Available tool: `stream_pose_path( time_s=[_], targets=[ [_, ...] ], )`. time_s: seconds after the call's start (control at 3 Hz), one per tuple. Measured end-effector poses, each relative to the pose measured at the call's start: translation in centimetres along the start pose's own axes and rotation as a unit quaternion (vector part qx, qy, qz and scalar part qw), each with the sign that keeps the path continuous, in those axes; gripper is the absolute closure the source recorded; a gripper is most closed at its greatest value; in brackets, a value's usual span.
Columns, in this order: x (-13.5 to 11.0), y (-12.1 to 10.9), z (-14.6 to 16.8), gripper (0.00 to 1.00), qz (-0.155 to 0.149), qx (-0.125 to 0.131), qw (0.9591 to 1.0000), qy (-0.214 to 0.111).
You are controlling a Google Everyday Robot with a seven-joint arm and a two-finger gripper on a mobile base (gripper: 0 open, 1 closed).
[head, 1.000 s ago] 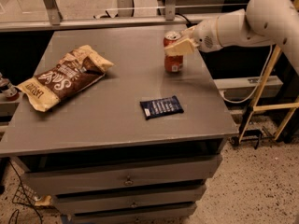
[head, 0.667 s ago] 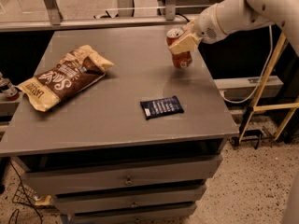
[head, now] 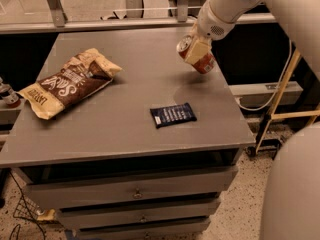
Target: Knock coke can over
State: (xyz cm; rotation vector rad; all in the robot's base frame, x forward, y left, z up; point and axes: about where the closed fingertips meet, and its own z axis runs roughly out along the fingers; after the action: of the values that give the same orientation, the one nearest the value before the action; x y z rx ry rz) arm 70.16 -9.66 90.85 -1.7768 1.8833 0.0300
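One coke can (head: pixel 205 64) tilts in tool (head: pixel 196 52) above table (head: pixel 120 119).

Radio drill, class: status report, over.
Gripper over far right of table, shut on coke can. Can tilted, not yet lying down. Blue packet, chip bag well apart.

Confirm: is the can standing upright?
No, the can is tilted, top leaning left, held by the gripper above the table's right rear.

Grey drawer table (head: pixel 135 59): brown chip bag (head: pixel 70 81) lying at left, dark-blue packet (head: pixel 173 115) flat near front centre. Gripper (head: pixel 196 52) over right rear, clasping coke can (head: pixel 205 64), tilted above the tabletop.
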Motion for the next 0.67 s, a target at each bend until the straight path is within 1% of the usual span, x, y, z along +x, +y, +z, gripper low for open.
stream_pose_path(
  time_s=[0.33,0.67],
  targets=[
    [-0.4,1.5,2.2,1.00,-0.068,-0.061,0.9952,0.034],
    [-1.3,2.7,3.9,1.00,-0.114,-0.112,0.9867,0.030]
  ],
)
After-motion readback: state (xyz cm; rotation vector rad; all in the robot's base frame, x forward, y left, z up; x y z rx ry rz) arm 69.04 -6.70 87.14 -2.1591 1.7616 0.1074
